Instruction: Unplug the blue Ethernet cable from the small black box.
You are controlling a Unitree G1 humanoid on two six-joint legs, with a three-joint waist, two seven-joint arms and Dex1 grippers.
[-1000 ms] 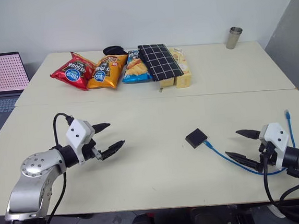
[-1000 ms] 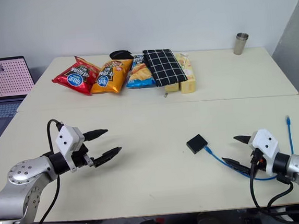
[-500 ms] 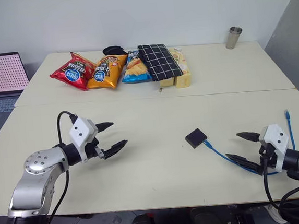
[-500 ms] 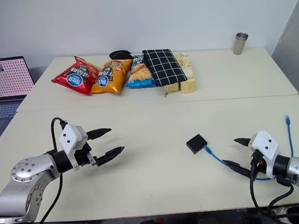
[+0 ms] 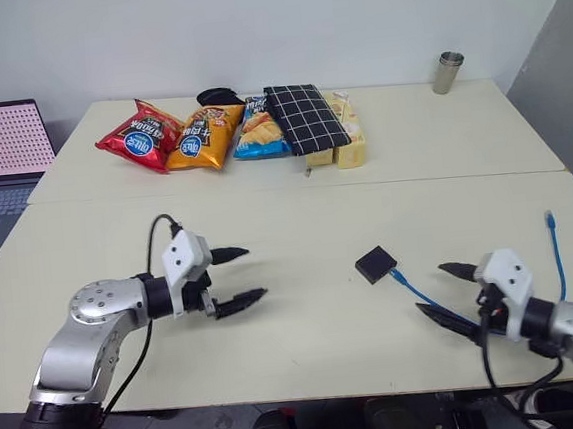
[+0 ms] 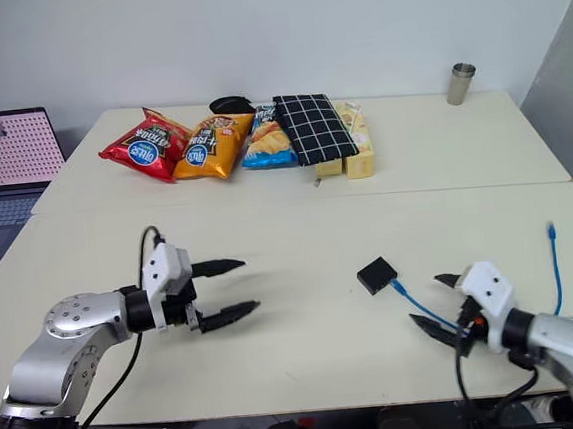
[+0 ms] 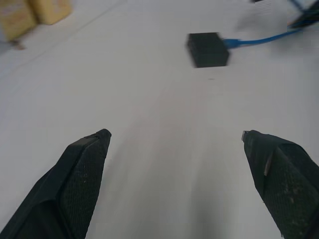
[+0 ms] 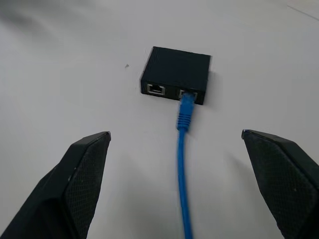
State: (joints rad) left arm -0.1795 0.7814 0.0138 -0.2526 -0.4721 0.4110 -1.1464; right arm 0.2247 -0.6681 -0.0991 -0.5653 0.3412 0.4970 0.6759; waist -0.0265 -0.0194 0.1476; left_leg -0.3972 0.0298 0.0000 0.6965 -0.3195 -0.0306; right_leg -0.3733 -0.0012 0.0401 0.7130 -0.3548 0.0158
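Blue Ethernet cable point(image 8: 183, 149) still plugged into small black box point(image 8: 178, 73) — both grippers' jaws wide, empty.

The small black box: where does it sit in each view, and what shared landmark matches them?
Left eye: small black box right of centre.
Right eye: box similarly placed.
Left wrist: box near the top.
Right wrist: box upper middle.
Landmark: blue Ethernet cable plugged into it.
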